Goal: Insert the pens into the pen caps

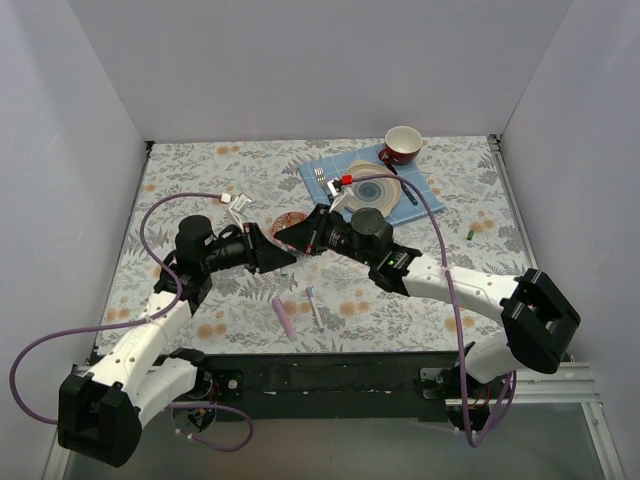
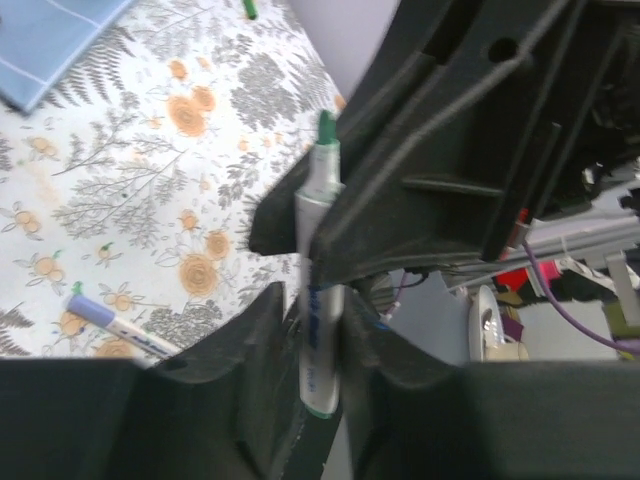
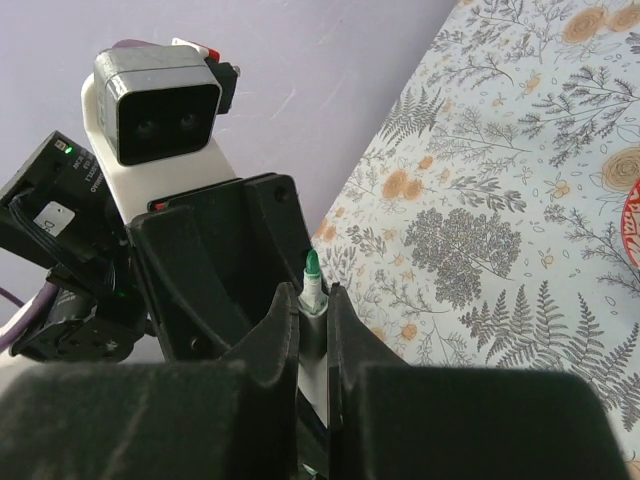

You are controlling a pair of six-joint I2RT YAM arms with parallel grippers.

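Both grippers meet above the table's middle on one pen (image 2: 320, 300), a white barrel with a green tip (image 3: 311, 265). My left gripper (image 2: 318, 340) is closing on its lower barrel. My right gripper (image 3: 313, 310) is shut on the barrel just below the green tip; its dark fingers (image 2: 400, 200) fill the left wrist view. In the top view the left gripper (image 1: 288, 256) and right gripper (image 1: 284, 236) touch tip to tip. A blue-tipped pen (image 1: 314, 306) and a pink-lilac cap (image 1: 284, 316) lie on the cloth near the front. A tiny green cap (image 1: 469, 232) lies far right.
A blue napkin (image 1: 325, 170) at the back holds a plate (image 1: 375, 190) and a fork. A red cup (image 1: 403, 144) stands behind it. A small red patterned bowl (image 1: 290, 220) sits just behind the grippers. White walls enclose the table.
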